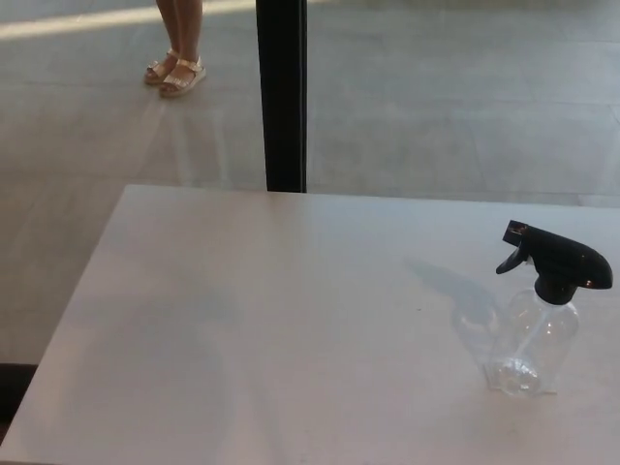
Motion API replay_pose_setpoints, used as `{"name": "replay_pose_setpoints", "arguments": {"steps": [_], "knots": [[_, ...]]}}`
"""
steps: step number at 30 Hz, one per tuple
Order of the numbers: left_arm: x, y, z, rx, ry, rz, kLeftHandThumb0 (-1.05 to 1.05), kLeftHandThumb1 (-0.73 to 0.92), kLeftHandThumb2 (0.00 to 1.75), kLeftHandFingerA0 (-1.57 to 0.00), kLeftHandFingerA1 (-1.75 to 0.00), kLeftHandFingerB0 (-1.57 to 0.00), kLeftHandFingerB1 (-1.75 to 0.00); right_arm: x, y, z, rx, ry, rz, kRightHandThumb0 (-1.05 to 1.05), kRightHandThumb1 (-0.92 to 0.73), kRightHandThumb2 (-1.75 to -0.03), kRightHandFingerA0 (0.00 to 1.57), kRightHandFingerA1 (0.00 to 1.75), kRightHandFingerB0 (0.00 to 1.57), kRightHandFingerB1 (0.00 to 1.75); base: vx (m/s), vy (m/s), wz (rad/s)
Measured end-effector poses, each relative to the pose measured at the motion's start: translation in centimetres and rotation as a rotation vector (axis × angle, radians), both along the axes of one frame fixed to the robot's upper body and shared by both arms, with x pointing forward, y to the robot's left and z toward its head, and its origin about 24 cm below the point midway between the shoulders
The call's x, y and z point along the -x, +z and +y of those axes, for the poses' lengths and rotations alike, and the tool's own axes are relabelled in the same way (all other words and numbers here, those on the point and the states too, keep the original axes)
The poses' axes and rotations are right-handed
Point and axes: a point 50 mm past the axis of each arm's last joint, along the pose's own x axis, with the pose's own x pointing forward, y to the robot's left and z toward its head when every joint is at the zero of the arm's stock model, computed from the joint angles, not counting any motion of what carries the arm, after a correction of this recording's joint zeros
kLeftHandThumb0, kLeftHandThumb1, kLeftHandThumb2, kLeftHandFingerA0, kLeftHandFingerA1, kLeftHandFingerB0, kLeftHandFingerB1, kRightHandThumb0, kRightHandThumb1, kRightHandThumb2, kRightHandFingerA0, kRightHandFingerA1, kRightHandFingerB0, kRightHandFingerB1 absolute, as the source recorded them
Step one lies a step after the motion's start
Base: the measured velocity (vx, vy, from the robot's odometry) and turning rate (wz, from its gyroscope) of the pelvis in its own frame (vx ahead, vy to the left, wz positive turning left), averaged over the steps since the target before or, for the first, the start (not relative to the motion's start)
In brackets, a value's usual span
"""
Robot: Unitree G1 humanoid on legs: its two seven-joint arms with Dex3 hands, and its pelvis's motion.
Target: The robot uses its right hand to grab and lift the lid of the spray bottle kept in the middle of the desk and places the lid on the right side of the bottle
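Clear plastic spray bottle (531, 351) standing upright on the desk (242, 329), far over toward the right edge of the head view rather than at the centre. Rounded, see-through body, wider at the shoulder and narrowing a little toward the base, with bright glints on the curved wall and the pale desk showing through it. No liquid level readable from this angle. Black trigger-spray lid (560, 260) still seated on the neck, nozzle end pointing up and to the left, a small reddish mark at the tip of the nozzle, trigger lever hanging below it, long rear part of the head reaching out to the right almost to the frame edge. Short black collar joining lid to bottle. Faint grey shadow of bottle and lid thrown across the desk to the left and slightly away from the camera.

White, matte desk surface, bare around the bottle, far edge running across the middle of the frame. Beyond it a grey floor with pale reflections and a black vertical post (282, 95) rising from behind the desk's far edge. At the top left, a person's lower legs and 2 feet in light sandals (175, 74) standing on the floor, well apart from the desk.

Neither left nor right hand anywhere in the frame, so nothing to say of fingers apart, together or clamped
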Motion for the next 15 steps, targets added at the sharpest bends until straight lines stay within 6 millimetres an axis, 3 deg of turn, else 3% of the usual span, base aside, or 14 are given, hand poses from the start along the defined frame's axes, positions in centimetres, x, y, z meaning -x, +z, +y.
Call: {"name": "replay_pose_setpoints", "arguments": {"steps": [1,2,3,4,5,6,9,10,11,12,13,15], "knots": [[0.1,0.0,0.0,0.004,0.007,-0.008,-0.9,0.87,0.66,-0.55,-0.52,-0.39,-0.4,-0.1,0.3,-0.3,0.008,-0.014,-0.021,-0.63,-0.48,-0.85,0.24,0.63,0.04,0.36,0.0,0.0,0.0],[0.1,0.1,0.1,0.015,0.021,-0.026,-0.9,0.87,0.66,-0.55,-0.52,-0.39,-0.4,-0.6,1.3,-1.2,0.032,-0.044,-0.075,-0.63,-0.48,-0.85,0.24,0.63,0.04,0.36,0.0,0.0,0.0],[0.0,0.1,0.1,0.022,0.028,-0.04,-0.89,0.87,0.66,-0.56,-0.52,-0.4,-0.4,-1.0,2.2,-1.8,0.052,-0.063,-0.12,-0.62,-0.64,-0.59,0.22,0.53,0.1,0.3,0.0,0.0,0.0],[0.0,0.1,0.0,0.028,0.032,-0.052,-0.89,0.88,0.67,-0.55,-0.51,-0.38,-0.39,-1.5,2.9,-2.3,0.067,-0.08,-0.161,-0.65,-0.49,-0.85,0.16,0.55,0.04,0.37,0.0,0.0,0.0],[0.0,0.1,0.1,0.032,0.033,-0.06,-0.88,0.88,0.66,-0.56,-0.52,-0.39,-0.4,-1.9,3.6,-2.8,0.08,-0.093,-0.198,-0.57,-0.64,-0.61,0.21,0.52,0.11,0.24,0.0,0.0,0.0],[-0.1,0.1,0.1,0.035,0.032,-0.066,-0.89,0.87,0.66,-0.57,-0.52,-0.39,-0.4,-2.4,4.4,-3.2,0.093,-0.105,-0.236,-0.64,-0.51,-0.86,0.17,0.56,0.03,0.32,0.0,0.0,0.0],[-0.1,0.2,0.1,0.045,0.028,-0.08,-0.88,0.88,0.66,-0.56,-0.52,-0.39,-0.4,-4.9,7.4,-4.6,0.135,-0.123,-0.386,-0.68,-0.53,-0.87,0.21,0.59,0.05,0.35,0.0,0.0,0.0],[-0.2,0.2,0.1,0.046,0.026,-0.084,-0.89,0.87,0.66,-0.55,-0.52,-0.39,-0.4,-5.6,8.4,-5.0,0.151,-0.121,-0.423,-0.61,-0.68,-0.6,0.25,0.84,0.09,0.28,0.0,0.0,0.0],[-0.2,0.3,0.2,0.047,0.024,-0.088,-0.88,0.88,0.66,-0.55,-0.52,-0.38,-0.4,-6.4,9.5,-5.3,0.166,-0.117,-0.465,-0.67,-0.54,-0.89,0.26,0.65,0.05,0.32,0.0,0.0,0.0],[-0.2,0.3,0.2,0.048,0.024,-0.092,-0.89,0.87,0.66,-0.55,-0.53,-0.39,-0.41,-7.2,10.5,-5.6,0.182,-0.106,-0.502,-0.71,-0.57,-0.93,0.22,0.63,0.04,0.32,0.0,0.0,0.0],[-0.2,0.3,0.2,0.049,0.024,-0.093,-0.88,0.88,0.66,-0.56,-0.53,-0.4,-0.41,-7.7,11.1,-5.7,0.188,-0.099,-0.523,-0.7,-0.73,-0.61,0.19,0.84,0.11,0.23,0.0,0.0,0.0],[-0.3,0.3,0.2,0.051,0.023,-0.1,-0.88,0.87,0.67,-0.56,-0.55,-0.39,-0.41,-10.1,13.8,-5.8,0.219,-0.051,-0.616,-0.76,-0.81,-0.64,0.07,0.62,0.05,0.24,0.0,0.0,0.0]]}}
